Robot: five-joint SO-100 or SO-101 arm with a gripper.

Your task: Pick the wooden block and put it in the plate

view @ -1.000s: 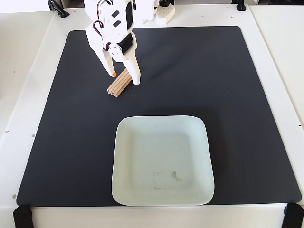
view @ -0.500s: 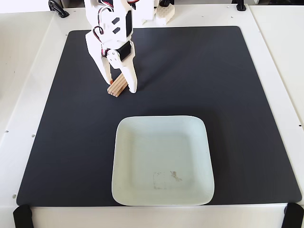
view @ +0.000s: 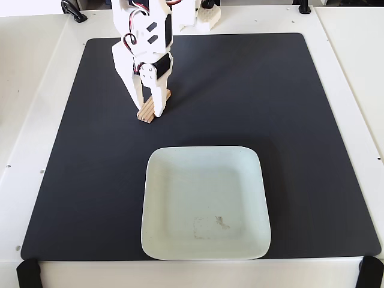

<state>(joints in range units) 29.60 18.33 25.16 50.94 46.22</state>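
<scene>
The wooden block (view: pixel 144 115) is a small light-tan striped piece lying diagonally on the black mat, left of centre and toward the back. My white gripper (view: pixel 147 111) reaches down over it. Its two fingers stand close together on either side of the block's near end, closed to about the block's width. The block's far end shows just right of the right finger (view: pixel 159 102). The block still seems to rest on the mat. The plate (view: pixel 157 180), pale mint green and square with rounded corners, sits empty in front of the gripper, with a faint smudge near its front.
The black mat (view: pixel 270 108) covers most of the white table. A pale foam-like piece (view: pixel 209 18) lies at the back beside the arm's base. Black clamps (view: pixel 29 273) sit at the front corners.
</scene>
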